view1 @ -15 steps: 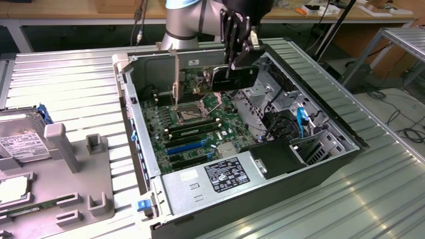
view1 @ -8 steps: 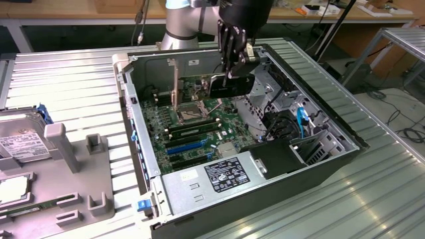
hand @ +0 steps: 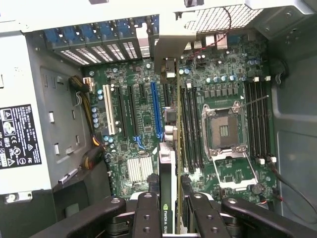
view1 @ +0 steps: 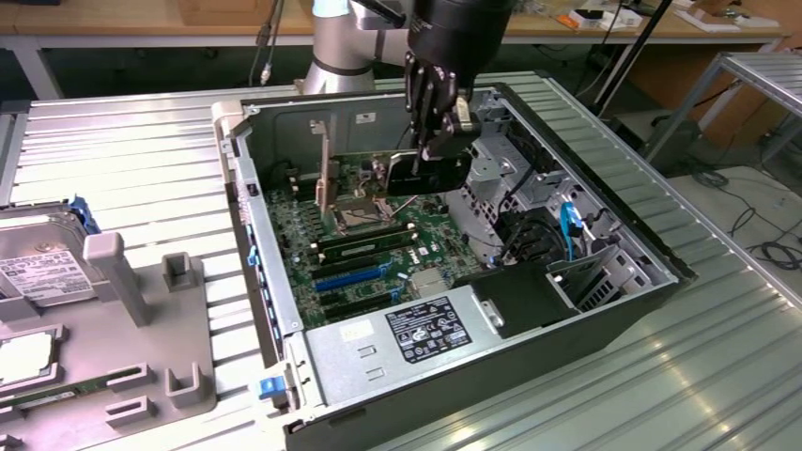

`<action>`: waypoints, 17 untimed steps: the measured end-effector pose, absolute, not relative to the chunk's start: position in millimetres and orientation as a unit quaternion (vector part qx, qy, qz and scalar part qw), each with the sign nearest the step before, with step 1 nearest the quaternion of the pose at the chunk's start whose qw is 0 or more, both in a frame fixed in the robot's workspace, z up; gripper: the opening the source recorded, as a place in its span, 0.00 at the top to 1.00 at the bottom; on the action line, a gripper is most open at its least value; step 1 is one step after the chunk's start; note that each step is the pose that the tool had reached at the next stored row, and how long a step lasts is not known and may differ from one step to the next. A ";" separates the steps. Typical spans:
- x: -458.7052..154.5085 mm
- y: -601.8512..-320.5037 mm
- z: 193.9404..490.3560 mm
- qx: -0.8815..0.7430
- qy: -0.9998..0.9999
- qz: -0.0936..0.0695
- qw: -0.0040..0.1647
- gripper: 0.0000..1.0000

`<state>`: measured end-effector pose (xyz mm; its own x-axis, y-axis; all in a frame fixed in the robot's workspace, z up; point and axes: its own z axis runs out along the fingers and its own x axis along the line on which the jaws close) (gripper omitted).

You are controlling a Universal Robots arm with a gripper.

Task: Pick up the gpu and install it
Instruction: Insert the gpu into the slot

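Gripper (view1: 439,150): clamped on gpu (view1: 420,174), which hangs edge-down just beneath it, above motherboard (hand: 143,114) inside open case (view1: 239,188). Step: install; card unseated. Need, judged: card edge squared to blue slot (hand: 156,109) below.

The arm (view1: 341,52) stands as a silver column behind the gripper (view1: 439,150), and its black wrist (view1: 457,28) points downward with the gripper hanging directly below it. The two dark fingers (hand: 146,215) run parallel and are partly drawn together. They are clamped on either face of the gpu (view1: 420,174), which sits edge-on between them and reaches beyond the fingertips, away from the wrist.
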<state>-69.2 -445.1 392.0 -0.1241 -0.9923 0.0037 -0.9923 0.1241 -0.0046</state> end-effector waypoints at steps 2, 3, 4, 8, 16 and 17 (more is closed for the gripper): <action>-69.6 -445.1 390.5 -0.659 0.752 -0.001 -0.001 0.73; -69.8 -445.1 390.3 -0.659 0.752 0.000 -0.001 0.73; -69.9 -445.1 389.8 -0.658 0.753 0.002 -0.002 0.73; -70.8 -445.1 389.7 -0.658 0.753 0.004 0.000 0.73; -71.1 -445.1 386.5 -0.656 0.755 0.009 0.004 0.73; -71.0 -445.0 385.5 -0.656 0.755 0.009 0.004 0.73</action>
